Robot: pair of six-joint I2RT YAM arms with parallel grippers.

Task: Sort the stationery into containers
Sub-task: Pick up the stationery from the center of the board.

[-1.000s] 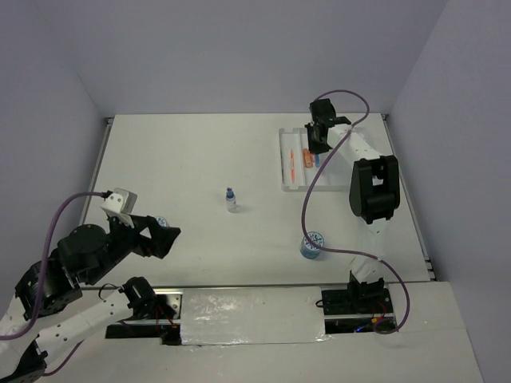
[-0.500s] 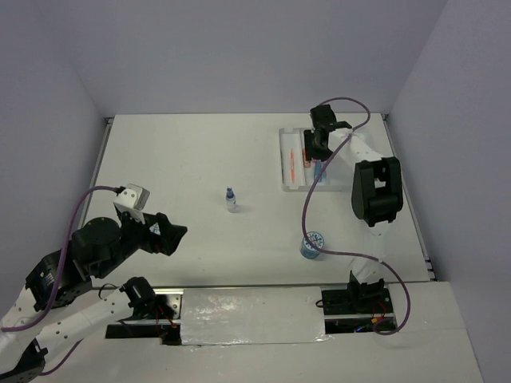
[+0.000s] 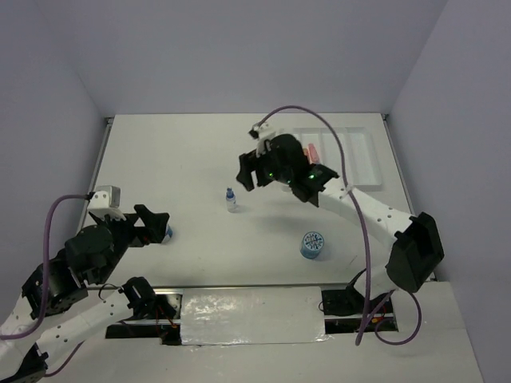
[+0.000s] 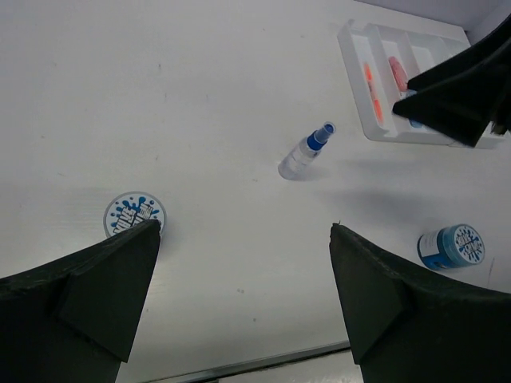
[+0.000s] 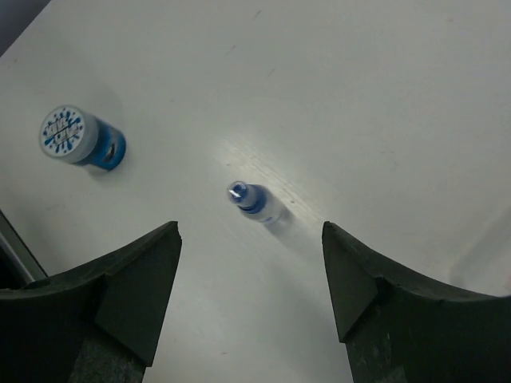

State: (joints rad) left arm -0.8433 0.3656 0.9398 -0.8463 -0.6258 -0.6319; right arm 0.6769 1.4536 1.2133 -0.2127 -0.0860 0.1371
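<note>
Bottle (image 3: pixel 231 199) upright (roll (image 3: pixel 312 244) well apart).

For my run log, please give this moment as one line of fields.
right gripper: open, empty, above bottle | left gripper: open, empty, near roll | tray: holds pink piece, orange piece

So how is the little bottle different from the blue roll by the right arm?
The bottle is thin and see-through with a blue cap; the blue roll is fat with a patterned white top. The bottle stands farther back; the blue roll sits nearer the front. Both are outside the tray.
</note>
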